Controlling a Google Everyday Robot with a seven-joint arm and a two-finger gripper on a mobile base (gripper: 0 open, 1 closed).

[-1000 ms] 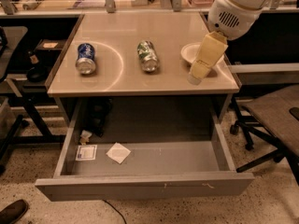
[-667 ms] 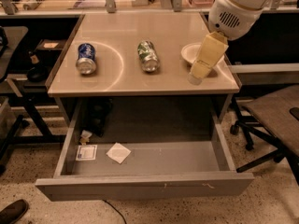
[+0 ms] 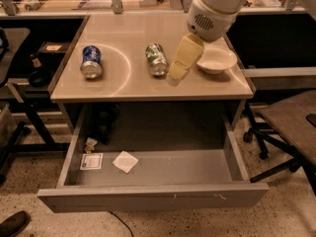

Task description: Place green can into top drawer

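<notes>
Green can (image 3: 156, 59): we see it lying on its side near the middle of the bench (image 3: 148, 28), green-and-white sides, one silver end facing near.
Top drawer (image 3: 153, 199): we find it pulled wide open below the bench, grey, long front panel nearest.
Tool (image 3: 174, 78): we see it just right of the green can.

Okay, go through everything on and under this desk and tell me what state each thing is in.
green can: on its side on the desk, not held
blue can: on its side
white bowl: upright, looks empty
top drawer: pulled open, paper scraps inside
claw: well above the desk, between green can and bowl
</notes>
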